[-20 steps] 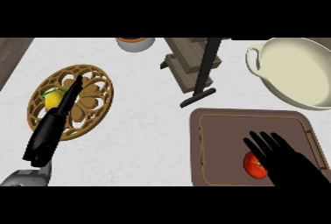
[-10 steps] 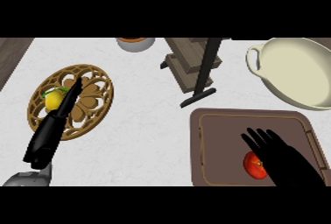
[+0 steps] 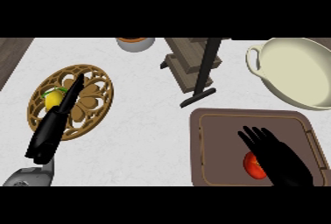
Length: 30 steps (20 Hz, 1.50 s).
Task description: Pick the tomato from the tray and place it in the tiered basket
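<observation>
A red tomato (image 3: 253, 166) lies on the brown tray (image 3: 223, 129) at the lower right. My right hand (image 3: 279, 155) hovers over the tray with straight fingers pointing away, its palm covering the tomato's right side. The wooden tiered basket (image 3: 187, 57) with its black post stands at the top centre. My left hand (image 3: 55, 123) rests open at the left, fingers stretched over a round wicker trivet.
The wicker trivet (image 3: 90, 98) holds a yellow fruit (image 3: 53, 99) partly hidden by my left hand. A large cream pot (image 3: 301, 72) sits at the upper right. A small bowl (image 3: 135, 43) stands at the top edge.
My right hand has shifted slightly left and forward over the tray, covering more of the tomato. The left hand has not moved.
</observation>
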Motion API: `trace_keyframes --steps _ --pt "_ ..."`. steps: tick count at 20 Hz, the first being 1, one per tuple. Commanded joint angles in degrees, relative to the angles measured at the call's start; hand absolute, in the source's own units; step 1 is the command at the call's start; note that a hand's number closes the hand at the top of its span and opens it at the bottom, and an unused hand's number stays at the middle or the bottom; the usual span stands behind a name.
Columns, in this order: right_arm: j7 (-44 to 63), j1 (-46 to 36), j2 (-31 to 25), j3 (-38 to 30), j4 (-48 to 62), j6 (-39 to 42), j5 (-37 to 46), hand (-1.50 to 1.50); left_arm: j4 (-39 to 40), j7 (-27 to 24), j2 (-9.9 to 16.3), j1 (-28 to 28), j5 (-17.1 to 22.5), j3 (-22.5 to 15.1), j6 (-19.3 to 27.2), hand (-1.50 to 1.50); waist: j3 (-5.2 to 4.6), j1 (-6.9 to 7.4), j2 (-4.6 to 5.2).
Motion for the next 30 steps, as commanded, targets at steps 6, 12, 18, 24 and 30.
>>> trace_keyframes --steps 6,12,18,24,30 --pt "-8.60 0.06 5.06 0.78 8.02 -3.66 -0.90 1.50 0.57 1.98 -0.13 -2.79 0.04 1.55 -1.91 0.00 0.03 0.05 0.08" --pt "-13.42 0.19 4.11 0.82 7.00 -9.08 4.68 1.50 0.06 -2.96 -1.08 2.04 -1.55 1.65 -1.00 0.00 -0.01 0.06 -0.01" --pt "-13.95 0.17 5.46 0.30 -0.55 -10.28 6.00 1.50 -0.41 -0.72 -2.10 0.29 -1.66 1.54 -1.44 0.00 -0.01 -0.05 -0.05" --pt "7.57 5.46 11.54 -13.29 -8.30 -9.34 4.57 1.50 -0.30 -0.43 -1.55 2.44 -2.06 3.06 -0.15 0.00 -0.31 -4.30 -0.96" --pt "30.68 9.20 19.02 -27.09 -16.58 -8.90 6.69 1.50 -0.31 -0.06 -0.54 5.10 -1.64 5.35 0.35 0.00 -0.77 -8.39 -2.15"
